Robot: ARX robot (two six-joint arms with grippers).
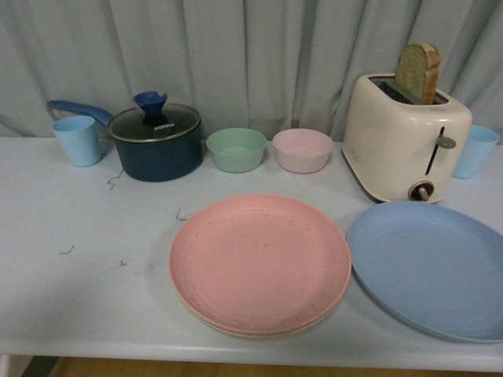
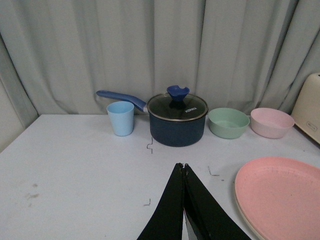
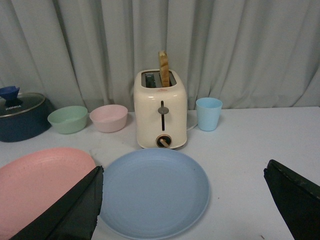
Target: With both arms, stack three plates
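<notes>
The left end effector [image 2: 183,167] is pressed shut, its two black fingers meeting at the tips, and nothing is held in it. The right end effector [image 3: 182,175] is spread wide and is likewise empty. Just ahead of the right end effector, framed between its parted fingers, the light blue plate [image 3: 150,195] is laid flat on the surface [image 3: 250,145]. Beside it, toward the left end effector, the pink plate [image 3: 40,180] is seated on the beige plate [image 1: 259,334], of which only a thin rim is shown. The light blue plate is judged to be light, stiff and smooth, with a low edge close to the surface. It is probably best pinched at the near rim and kept level, since slipping may be expected.
</notes>
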